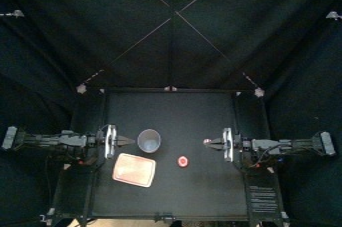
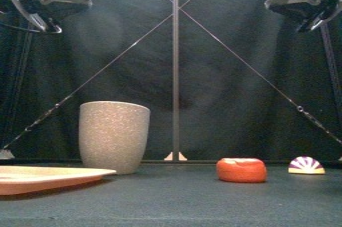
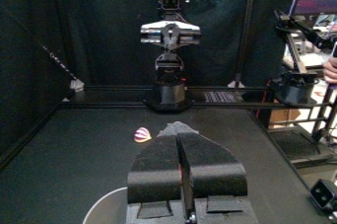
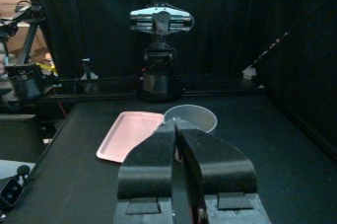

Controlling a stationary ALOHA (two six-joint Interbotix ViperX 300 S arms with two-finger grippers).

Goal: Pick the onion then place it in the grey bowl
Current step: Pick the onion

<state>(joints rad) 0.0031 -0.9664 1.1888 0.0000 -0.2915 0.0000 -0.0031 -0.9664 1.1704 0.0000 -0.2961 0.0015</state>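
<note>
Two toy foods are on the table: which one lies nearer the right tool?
The purple-and-white onion, close beside the right tool. The red toy lies farther from it, toward the middle.

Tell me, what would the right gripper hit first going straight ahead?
Probably the grey cup, dead ahead of the right gripper; held high, it might pass over it, though.

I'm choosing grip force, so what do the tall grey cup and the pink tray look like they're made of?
The grey cup looks like stoneware, or plastic made to imitate it: its fine dark speckle and matte, glare-free wall leave both open. The pink tray is probably moulded plastic, with an even colour, a thin smooth rim and a faint sheen.
</note>
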